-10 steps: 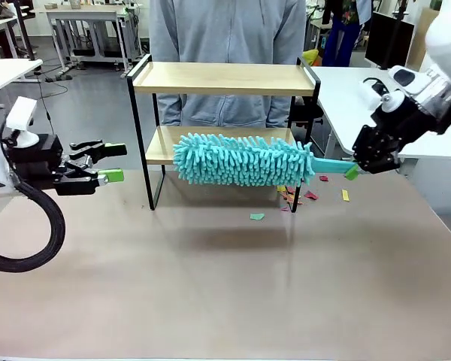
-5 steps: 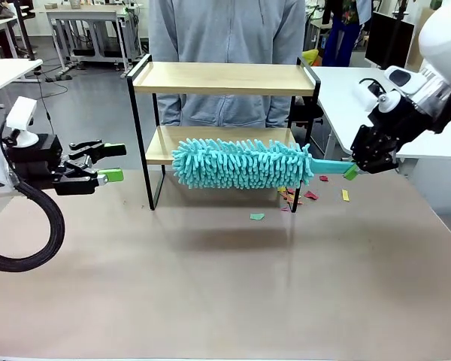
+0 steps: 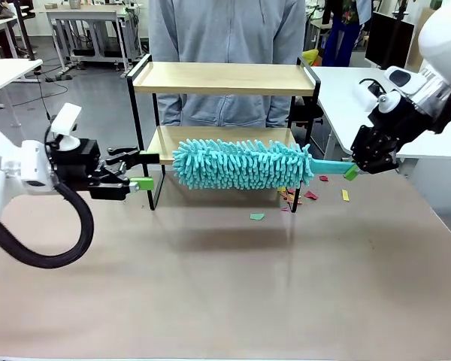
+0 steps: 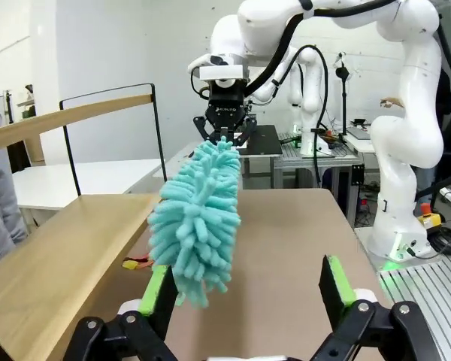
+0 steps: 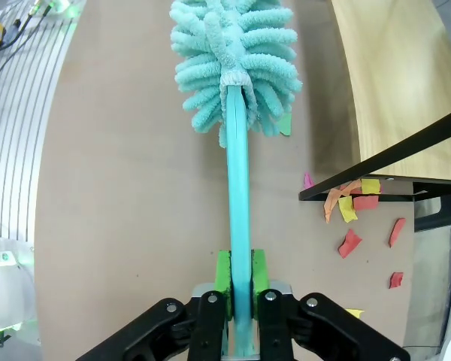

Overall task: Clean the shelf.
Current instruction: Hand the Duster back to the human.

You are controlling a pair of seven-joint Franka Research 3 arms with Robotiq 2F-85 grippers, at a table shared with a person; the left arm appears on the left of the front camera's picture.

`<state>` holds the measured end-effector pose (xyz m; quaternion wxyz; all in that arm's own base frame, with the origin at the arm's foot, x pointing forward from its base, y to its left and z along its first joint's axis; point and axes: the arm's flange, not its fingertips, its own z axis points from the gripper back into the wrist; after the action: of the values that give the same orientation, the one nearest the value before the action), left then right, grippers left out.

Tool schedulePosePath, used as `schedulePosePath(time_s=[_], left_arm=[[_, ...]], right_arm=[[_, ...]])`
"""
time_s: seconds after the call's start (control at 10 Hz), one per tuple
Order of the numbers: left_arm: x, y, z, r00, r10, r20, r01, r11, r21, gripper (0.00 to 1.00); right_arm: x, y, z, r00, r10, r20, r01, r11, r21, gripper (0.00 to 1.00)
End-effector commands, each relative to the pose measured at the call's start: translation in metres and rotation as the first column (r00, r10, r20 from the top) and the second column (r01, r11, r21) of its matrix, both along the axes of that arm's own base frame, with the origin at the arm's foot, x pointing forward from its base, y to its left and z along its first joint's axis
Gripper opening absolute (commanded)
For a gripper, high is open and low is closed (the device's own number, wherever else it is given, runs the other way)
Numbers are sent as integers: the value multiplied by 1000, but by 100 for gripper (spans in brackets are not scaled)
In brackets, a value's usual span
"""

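The shelf (image 3: 225,78) stands at the table's far side, two light wood boards in a black frame; its lower board (image 4: 52,263) (image 5: 395,75) runs beside the duster. My right gripper (image 3: 351,171) (image 5: 239,274) is shut on the teal handle (image 5: 237,188) of a fluffy teal duster (image 3: 240,163) (image 4: 199,218), held level in front of the lower board. My left gripper (image 3: 144,171) (image 4: 248,289) is open and holds nothing, just left of the shelf's front left leg, facing the duster's tip.
Coloured paper scraps (image 3: 310,195) (image 5: 353,203) lie on the table by the shelf's right leg, a green one (image 3: 257,216) farther forward. A person in a grey top (image 3: 225,45) stands behind the shelf. The table's near half is bare.
My left arm has moved right, up to the shelf's left leg, still open. The duster and my right gripper have barely shifted.
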<state>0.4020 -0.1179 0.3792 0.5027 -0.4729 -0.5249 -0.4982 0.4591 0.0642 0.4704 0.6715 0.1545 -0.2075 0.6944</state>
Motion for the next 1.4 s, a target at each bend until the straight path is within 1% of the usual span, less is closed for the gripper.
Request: schedulePosePath(time_s=[0.0, 0.3, 0.5, 0.7, 0.8, 1.1, 1.2, 1.3], left_arm=[[24, -16, -5, 1000, 29, 5, -29, 1000, 5, 100], [40, -39, -7, 998, 60, 0, -60, 998, 9, 100], [47, -53, -10, 999, 42, -18, -41, 999, 22, 100], [51, -68, -9, 999, 1, -48, 0, 1000, 28, 100], [53, -77, -9, 999, 7, -47, -6, 999, 39, 100], [57, -100, -15, 998, -27, -57, 30, 998, 52, 100], [58, -103, -14, 998, -32, -50, 34, 999, 41, 100], [58, -103, -13, 998, -38, -49, 41, 998, 46, 92]], right_arm=[[0, 0, 0, 1000, 0, 1, 0, 1000, 23, 13], [0, 0, 0, 1000, 0, 1, 0, 1000, 23, 13], [0, 0, 0, 1000, 0, 1, 0, 1000, 23, 13], [0, 0, 0, 1000, 0, 1, 0, 1000, 23, 13], [0, 0, 0, 1000, 0, 1, 0, 1000, 23, 13], [0, 0, 0, 1000, 0, 1, 0, 1000, 23, 13], [0, 0, 0, 1000, 0, 1, 0, 1000, 23, 13], [0, 0, 0, 1000, 0, 1, 0, 1000, 23, 13]])
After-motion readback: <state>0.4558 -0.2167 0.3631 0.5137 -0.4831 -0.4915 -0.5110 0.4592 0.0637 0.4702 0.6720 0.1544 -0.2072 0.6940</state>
